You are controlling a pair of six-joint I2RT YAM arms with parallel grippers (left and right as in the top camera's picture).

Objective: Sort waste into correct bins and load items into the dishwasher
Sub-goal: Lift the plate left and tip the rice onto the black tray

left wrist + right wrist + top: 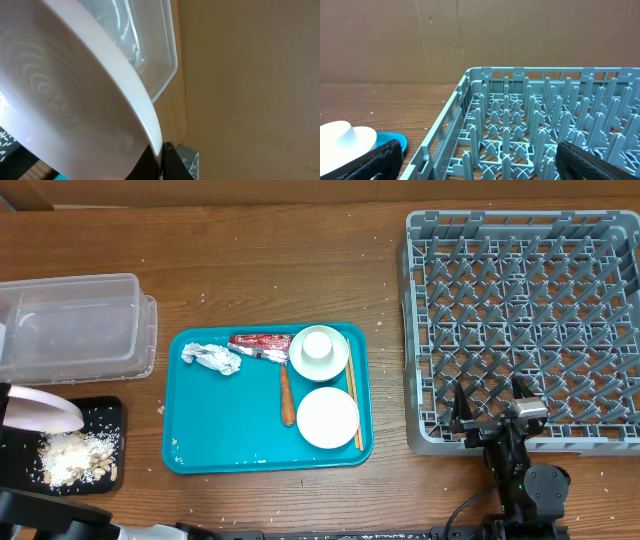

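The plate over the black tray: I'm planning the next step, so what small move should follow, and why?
Probably lift the plate clear and start carrying it rightward toward the rack. The left jaws are shut on its rim, it hangs tilted over the black tray, and the rice already lies piled there, so the scraping looks done.
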